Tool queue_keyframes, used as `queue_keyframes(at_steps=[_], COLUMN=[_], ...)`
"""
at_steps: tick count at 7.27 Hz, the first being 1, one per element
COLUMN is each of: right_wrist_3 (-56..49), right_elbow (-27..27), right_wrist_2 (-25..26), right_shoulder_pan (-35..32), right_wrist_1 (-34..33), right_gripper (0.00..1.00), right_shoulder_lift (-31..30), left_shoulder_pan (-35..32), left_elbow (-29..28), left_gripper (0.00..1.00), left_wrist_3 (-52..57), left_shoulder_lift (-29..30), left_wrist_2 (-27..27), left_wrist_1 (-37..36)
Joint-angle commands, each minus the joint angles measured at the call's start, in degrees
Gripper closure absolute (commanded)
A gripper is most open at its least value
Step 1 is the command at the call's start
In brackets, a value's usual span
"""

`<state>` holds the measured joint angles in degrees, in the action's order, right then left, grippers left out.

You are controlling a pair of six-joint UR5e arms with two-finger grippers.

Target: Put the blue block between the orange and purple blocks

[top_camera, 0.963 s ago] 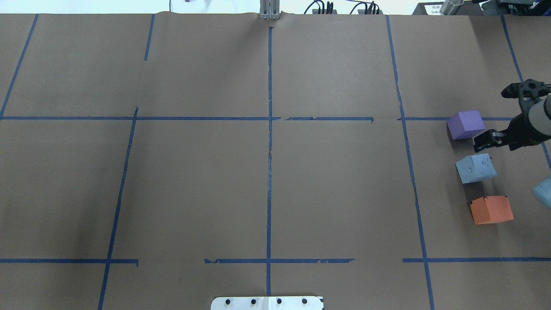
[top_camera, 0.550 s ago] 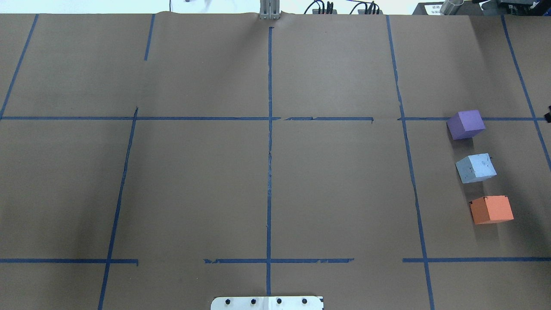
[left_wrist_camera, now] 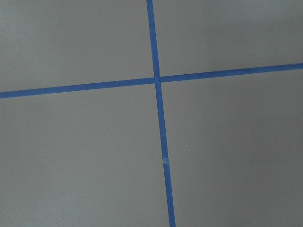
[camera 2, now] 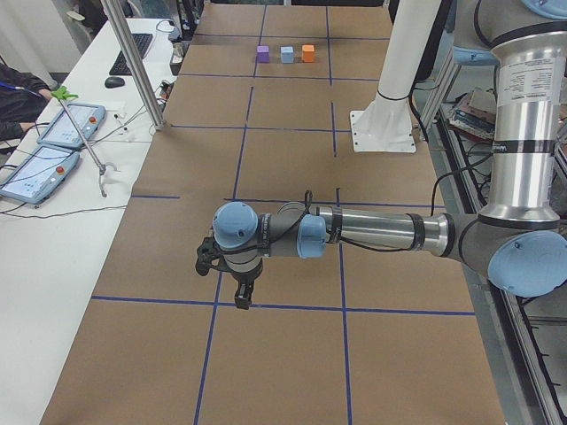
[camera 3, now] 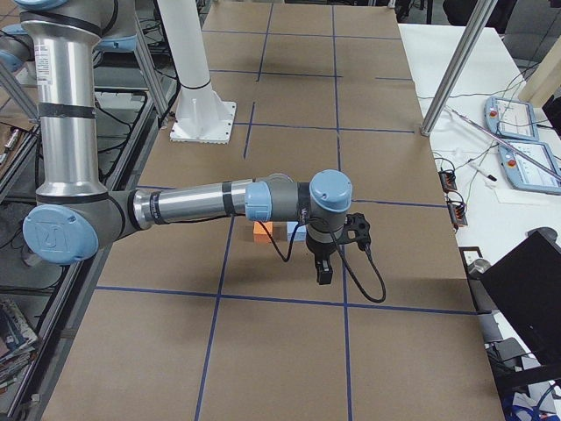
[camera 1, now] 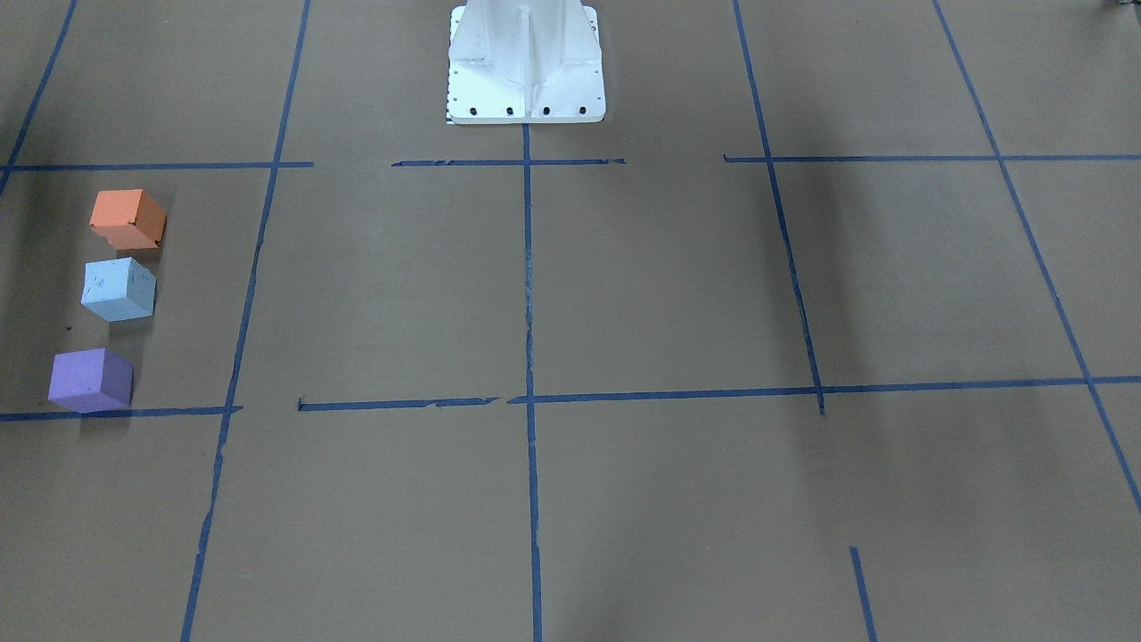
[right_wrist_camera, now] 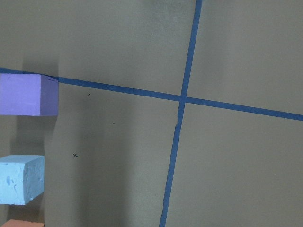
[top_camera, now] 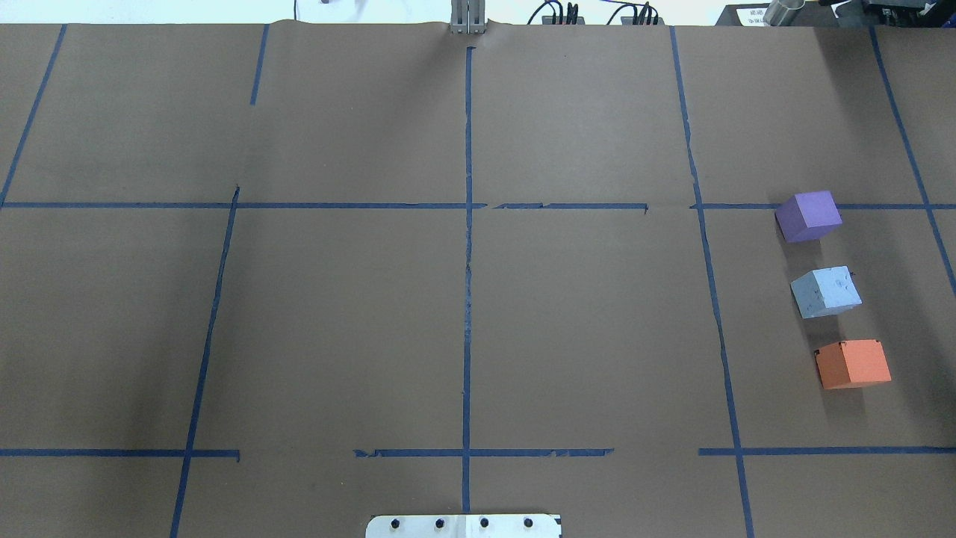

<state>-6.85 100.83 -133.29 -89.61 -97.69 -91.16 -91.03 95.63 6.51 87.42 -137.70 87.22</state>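
The light blue block (top_camera: 825, 291) sits on the brown paper between the purple block (top_camera: 808, 215) and the orange block (top_camera: 853, 363), in one row at the table's right, apart from both. The front view shows the same row: orange (camera 1: 127, 218), blue (camera 1: 119, 289), purple (camera 1: 91, 379). The right wrist view shows purple (right_wrist_camera: 28, 94) and blue (right_wrist_camera: 21, 178) at its left edge. My right gripper (camera 3: 324, 272) hangs beside the row and only shows in the exterior right view. My left gripper (camera 2: 244, 297) hovers over a tape cross far from the blocks. Both are open.
Blue tape lines (top_camera: 467, 224) divide the brown paper. The white robot base (camera 1: 526, 62) stands at mid-table on the robot's side. A side table with tablets (camera 2: 62, 133) and metal posts (camera 2: 133, 62) runs along the far edge.
My right gripper, which was beside the purple and blue blocks, has moved out of the overhead view to the right. The three blocks have not moved.
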Motion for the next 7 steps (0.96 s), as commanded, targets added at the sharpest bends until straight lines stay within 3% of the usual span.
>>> queue_keyframes(at_steps=[1, 7], right_wrist_3=[-0.01, -0.09], right_elbow=[-0.11, -0.11], right_wrist_2=[-0.13, -0.13], right_shoulder_pan=[-0.30, -0.30], right_wrist_1=[0.04, 0.13], right_gripper=[0.00, 0.00], right_shoulder_lift=[-0.50, -0.59], left_shoulder_pan=[0.06, 0.06], left_elbow=[-0.35, 0.08], left_gripper=[0.00, 0.00], left_wrist_3=[-0.18, 0.08], left_shoulder_lift=[-0.58, -1.28], left_wrist_2=[-0.11, 0.33], left_wrist_1=[-0.03, 0.06])
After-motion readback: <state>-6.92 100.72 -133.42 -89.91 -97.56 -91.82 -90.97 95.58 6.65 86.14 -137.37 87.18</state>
